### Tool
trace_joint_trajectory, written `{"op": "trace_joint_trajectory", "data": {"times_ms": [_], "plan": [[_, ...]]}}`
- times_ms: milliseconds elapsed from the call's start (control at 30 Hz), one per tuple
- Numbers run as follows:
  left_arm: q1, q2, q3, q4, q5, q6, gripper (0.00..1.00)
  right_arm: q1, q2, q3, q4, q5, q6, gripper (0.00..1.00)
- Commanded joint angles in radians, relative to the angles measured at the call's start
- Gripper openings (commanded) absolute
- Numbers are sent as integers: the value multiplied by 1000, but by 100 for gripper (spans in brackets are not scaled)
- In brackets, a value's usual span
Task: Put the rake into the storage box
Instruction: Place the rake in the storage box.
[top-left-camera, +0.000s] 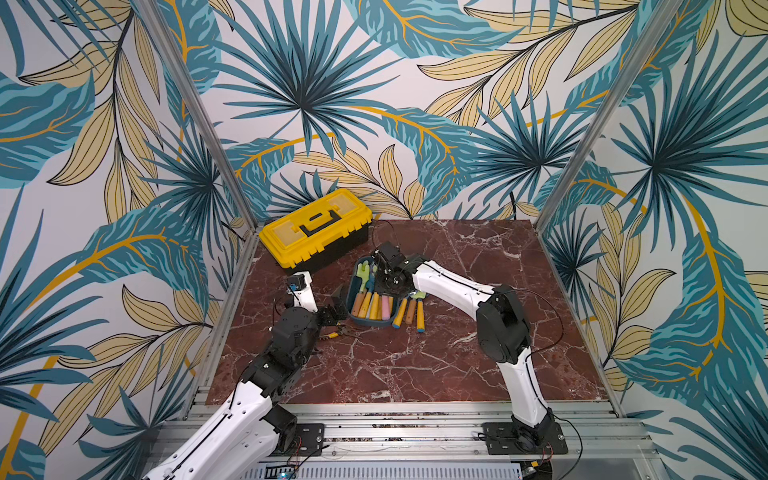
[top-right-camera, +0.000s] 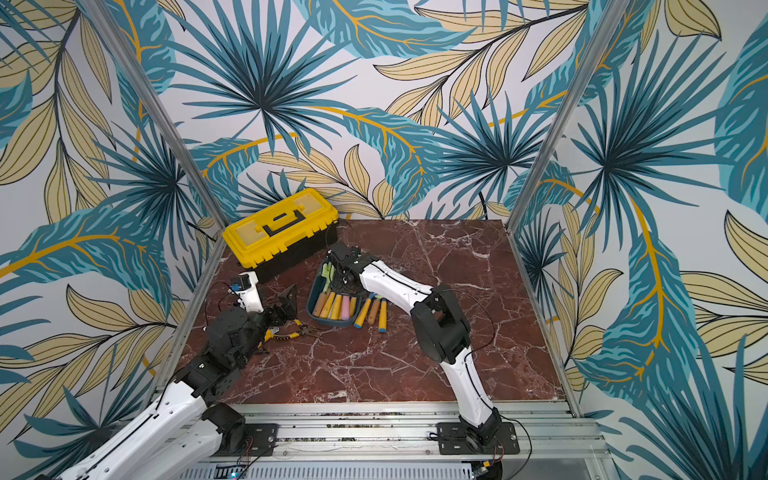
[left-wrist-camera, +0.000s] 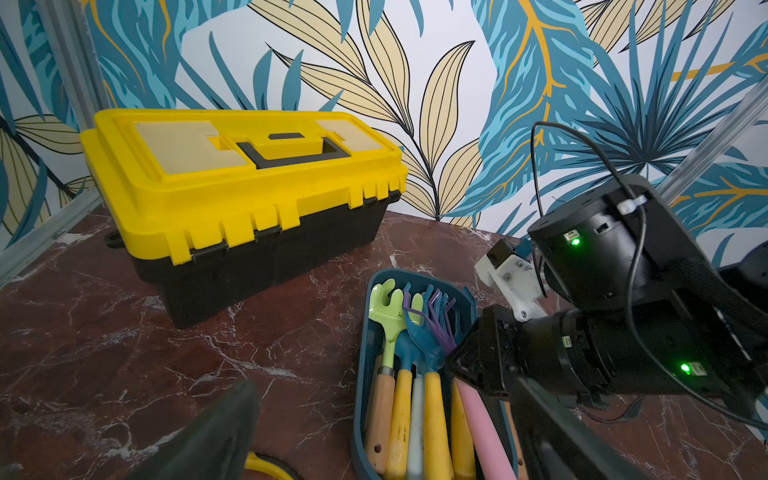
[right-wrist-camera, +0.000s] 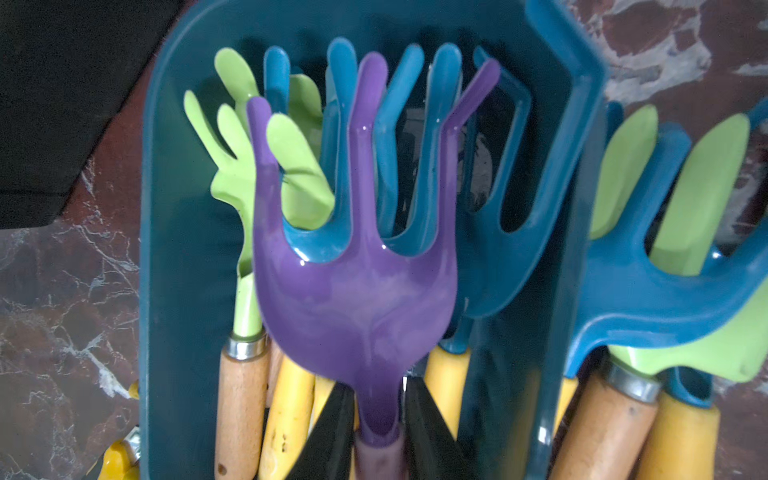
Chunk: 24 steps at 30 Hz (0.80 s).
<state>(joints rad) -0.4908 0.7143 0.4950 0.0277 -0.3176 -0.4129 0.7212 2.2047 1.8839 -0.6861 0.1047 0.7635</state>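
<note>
A purple hand rake (right-wrist-camera: 357, 291) lies inside the storage box (right-wrist-camera: 183, 249), a shallow teal tub, on top of the tools already there. The right gripper (right-wrist-camera: 378, 401) has its black fingers (right-wrist-camera: 336, 424) pressed against the rake's narrow neck, just below the head.

The rake looks light and rigid. Its glossy head would probably slip in a grip, so the neck or the pink handle is the safer hold. Its bent tines overlap those of a blue rake (right-wrist-camera: 345, 145) and a green rake (right-wrist-camera: 249, 166) in the box and could snag them.

The left gripper (top-left-camera: 334, 307) hovers just beside the box, fingers spread wide, holding nothing.

More wooden- and yellow-handled garden tools (top-left-camera: 411, 311) lie on the marble table (top-left-camera: 415, 365) against the box's other side. A closed yellow-lidded toolbox (left-wrist-camera: 232, 183) stands behind the box, and yellow-handled pliers (top-right-camera: 286, 330) lie near it, under the left arm.
</note>
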Motion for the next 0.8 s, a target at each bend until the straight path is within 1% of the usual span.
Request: {"op": "trace_joint_trajectory", "data": {"times_ms": [0, 233, 367, 467, 567, 667, 733, 767], "plan": [[4, -1, -30, 17, 2, 0, 100, -2, 43, 29, -4, -2, 8, 26], [5, 7, -29, 17, 3, -1, 100, -20, 70, 62, -3, -7, 10, 26], [5, 6, -29, 20, 10, -2, 100, -20, 16, 40, 3, -25, 2, 27], [4, 23, -24, 23, 21, -4, 100, -20, -63, -6, 25, -31, -20, 32], [4, 57, -15, 22, 15, -4, 100, -19, -151, -66, 48, -34, -43, 38], [4, 96, -2, 17, 12, -2, 100, -22, -249, -157, 69, -23, -69, 47], [4, 121, 6, 18, 34, 8, 100, -27, -315, -230, 78, -8, -85, 52], [4, 138, 19, 9, 54, 17, 100, -31, -354, -274, 85, -1, -95, 56]]}}
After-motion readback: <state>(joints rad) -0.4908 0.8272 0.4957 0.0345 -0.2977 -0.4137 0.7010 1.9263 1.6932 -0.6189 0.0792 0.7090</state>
